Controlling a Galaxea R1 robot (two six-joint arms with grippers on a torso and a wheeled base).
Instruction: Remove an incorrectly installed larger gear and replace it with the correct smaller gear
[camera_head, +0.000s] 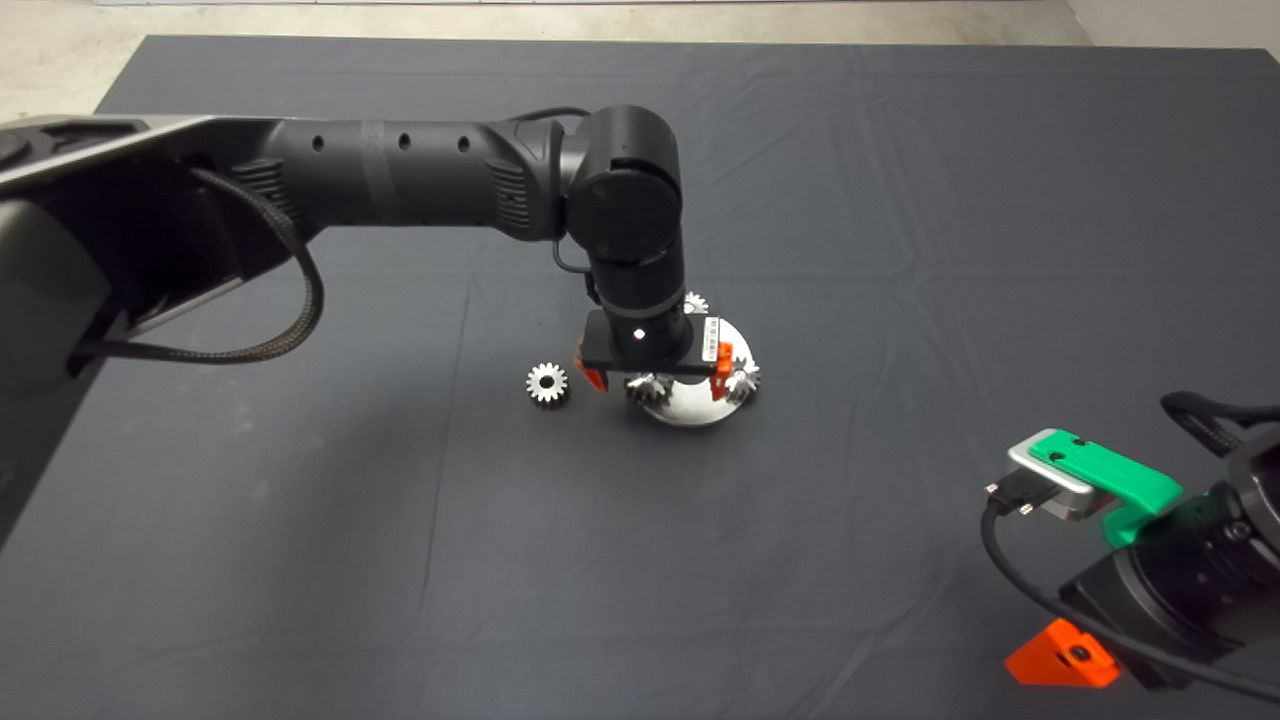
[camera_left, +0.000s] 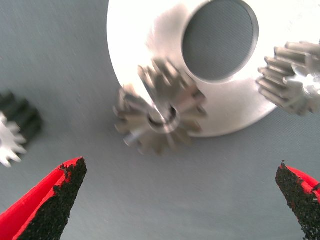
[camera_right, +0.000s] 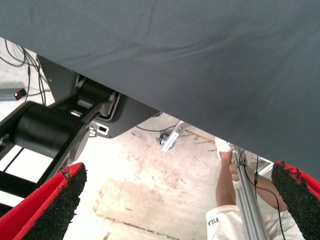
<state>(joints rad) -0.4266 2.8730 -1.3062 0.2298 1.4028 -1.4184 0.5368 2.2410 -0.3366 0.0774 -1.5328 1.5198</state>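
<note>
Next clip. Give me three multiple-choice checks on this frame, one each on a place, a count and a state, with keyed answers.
1. Where is the gear that lies off the round base?
A. on the mat, beside the base
B. in the right gripper
C. on the floor

2. How many gears show in the left wrist view?
A. one
B. three
C. five

3. The left gripper is:
A. shut on a gear
B. shut, empty
C. open

Answers:
1. A: the smaller gear sits on the mat, apart from the base.
2. B: the larger gear, the smaller gear and another small gear.
3. C: its fingers stand wide apart above the larger gear.
</note>
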